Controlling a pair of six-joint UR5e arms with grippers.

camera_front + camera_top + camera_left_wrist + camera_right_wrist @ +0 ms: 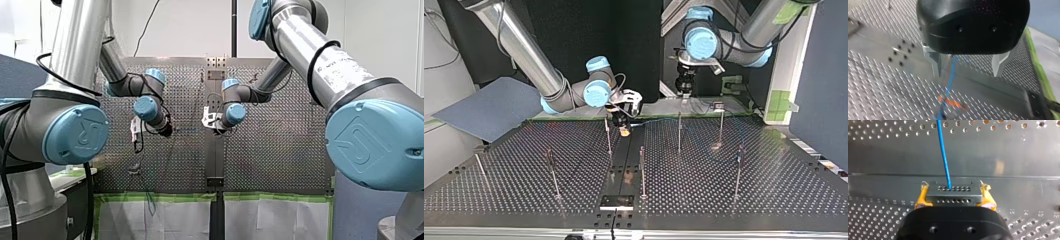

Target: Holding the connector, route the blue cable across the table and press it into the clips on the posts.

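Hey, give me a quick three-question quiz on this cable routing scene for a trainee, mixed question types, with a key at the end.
1. True or false: my right pincer holds the connector.
2. The pads gripping it are: A yellow, B green, C red.
3. Fill in: in the left wrist view, my left pincer is ____, the blue cable running between its fingers.
Key: 1 true; 2 A; 3 open.

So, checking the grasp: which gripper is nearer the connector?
Right. My right gripper is shut on the connector; my left gripper hangs open apart from it, farther along the blue cable.
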